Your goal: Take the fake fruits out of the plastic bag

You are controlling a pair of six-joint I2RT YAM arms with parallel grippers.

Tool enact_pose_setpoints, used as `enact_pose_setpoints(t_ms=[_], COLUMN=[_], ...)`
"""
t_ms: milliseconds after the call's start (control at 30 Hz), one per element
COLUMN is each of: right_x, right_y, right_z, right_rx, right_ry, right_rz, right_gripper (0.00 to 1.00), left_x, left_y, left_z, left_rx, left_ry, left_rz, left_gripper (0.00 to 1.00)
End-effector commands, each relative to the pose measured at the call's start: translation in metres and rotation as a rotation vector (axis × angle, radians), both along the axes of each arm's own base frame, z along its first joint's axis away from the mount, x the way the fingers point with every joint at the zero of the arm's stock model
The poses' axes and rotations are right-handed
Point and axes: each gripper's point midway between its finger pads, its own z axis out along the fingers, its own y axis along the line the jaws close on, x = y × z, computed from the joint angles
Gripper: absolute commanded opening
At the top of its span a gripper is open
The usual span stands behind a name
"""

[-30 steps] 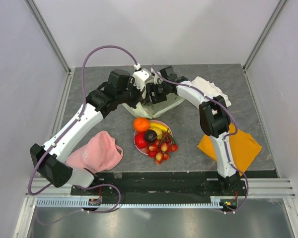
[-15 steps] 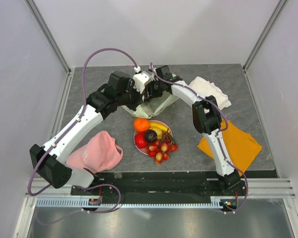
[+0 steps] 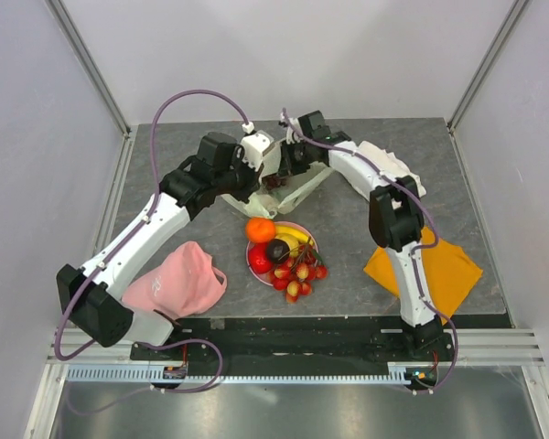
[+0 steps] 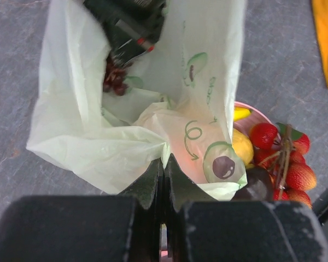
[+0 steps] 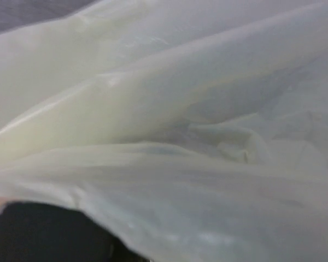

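The pale green plastic bag [image 3: 304, 190] lies at the back middle of the table. My left gripper [image 4: 164, 166] is shut on its near rim [image 4: 98, 142] and holds the mouth up. My right gripper [image 4: 120, 54] reaches into the bag from the far side, its fingers together beside a dark purple grape bunch [image 4: 113, 81], which also shows at the bag mouth [image 3: 273, 182]. The right wrist view shows only bag film. An orange [image 3: 260, 229], apple [image 3: 260, 261], plum [image 3: 276, 249], banana [image 3: 295, 238] and berry cluster [image 3: 299, 273] rest on the pink plate [image 4: 251, 107].
A pink cap [image 3: 178, 279] lies front left. An orange cloth [image 3: 439, 265] lies front right, with a white folded cloth [image 3: 389, 165] behind it. Walls close off the table on three sides.
My right gripper has closed and drawn slightly back and up at the bag mouth, where the dark grapes now show. The left gripper has kept its hold on the rim.
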Motion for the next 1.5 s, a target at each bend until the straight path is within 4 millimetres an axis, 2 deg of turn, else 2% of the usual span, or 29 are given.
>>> enact_pose_setpoints(t_ms=[0, 67, 167, 233, 300, 333, 367, 400, 433, 500, 533, 733, 867, 933, 967, 1067, 1100, 1133, 1200, 1267, 1333, 1467], right_x=[-0.019, -0.035, -0.047, -0.047, -0.051, -0.055, -0.06, -0.063, -0.066, -0.069, -0.069, -0.081, -0.098, -0.111, -0.117, -0.137, -0.144, -0.154, -0.165, -0.178, -0.184, -0.198], right_y=[-0.011, -0.01, -0.02, -0.024, -0.027, -0.027, -0.025, -0.025, -0.024, -0.028, -0.03, -0.051, -0.055, -0.057, -0.057, -0.062, -0.06, -0.063, -0.061, -0.06, -0.06, -0.052], right_z=[0.13, 0.153, 0.165, 0.173, 0.188, 0.196, 0.205, 0.216, 0.223, 0.241, 0.248, 0.318, 0.353, 0.367, 0.364, 0.353, 0.349, 0.342, 0.335, 0.325, 0.317, 0.308], right_rx=[0.157, 0.218, 0.248, 0.28, 0.324, 0.354, 0.385, 0.415, 0.429, 0.442, 0.443, 0.456, 0.484, 0.501, 0.506, 0.487, 0.478, 0.473, 0.467, 0.445, 0.404, 0.393], right_ry=[-0.183, -0.185, -0.167, -0.158, -0.171, -0.168, -0.177, -0.199, -0.212, -0.267, -0.287, -0.491, -0.585, -0.598, -0.584, -0.584, -0.593, -0.576, -0.563, -0.543, -0.562, -0.541], right_rz=[0.157, 0.237, 0.257, 0.255, 0.278, 0.293, 0.318, 0.342, 0.355, 0.362, 0.36, 0.339, 0.355, 0.364, 0.375, 0.397, 0.413, 0.412, 0.424, 0.442, 0.462, 0.473], right_gripper=[0.06, 0.05, 0.04, 0.03, 0.03, 0.03, 0.03, 0.03, 0.03, 0.03, 0.04, 0.03, 0.03, 0.03, 0.03, 0.03, 0.04, 0.04, 0.04, 0.03, 0.03, 0.03], left_x=[0.026, 0.034, 0.05, 0.062, 0.078, 0.087, 0.093, 0.102, 0.11, 0.123, 0.13, 0.148, 0.151, 0.148, 0.147, 0.141, 0.138, 0.134, 0.126, 0.119, 0.108, 0.088], left_y=[0.002, 0.001, -0.005, -0.009, -0.011, -0.014, -0.015, -0.017, -0.02, -0.016, -0.013, -0.004, -0.006, -0.007, -0.007, -0.005, -0.004, 0.0, 0.006, 0.016, 0.028, 0.039], left_z=[0.008, 0.01, 0.007, 0.005, 0.015, 0.005, 0.005, 0.015, 0.005, 0.014, 0.012, 0.025, 0.029, 0.032, 0.034, 0.047, 0.056, 0.057, 0.078, 0.087, 0.103, 0.116], left_rx=[-0.037, -0.035, -0.015, -0.005, -0.018, -0.008, -0.004, -0.015, -0.008, -0.038, -0.044, -0.073, -0.089, -0.097, -0.1, -0.104, -0.109, -0.099, -0.105, -0.097, -0.095, -0.087], left_ry=[-0.054, -0.075, -0.103, -0.12, -0.163, -0.149, -0.151, -0.167, -0.142, -0.144, -0.135, -0.154, -0.148, -0.139, -0.139, -0.161, -0.173, -0.166, -0.201, -0.227, -0.267, -0.301], left_rz=[0.065, 0.063, 0.05, 0.055, 0.067, 0.073, 0.079, 0.087, 0.093, 0.124, 0.139, 0.17, 0.157, 0.149, 0.143, 0.117, 0.109, 0.102, 0.097, 0.103, 0.113, 0.098], left_gripper=[0.02, 0.02, 0.02, 0.02, 0.02, 0.02, 0.02, 0.01, 0.02, 0.02, 0.01, 0.01, 0.02, 0.14, 0.29, 0.67, 0.71, 0.75, 0.78, 0.8, 0.82, 0.84])
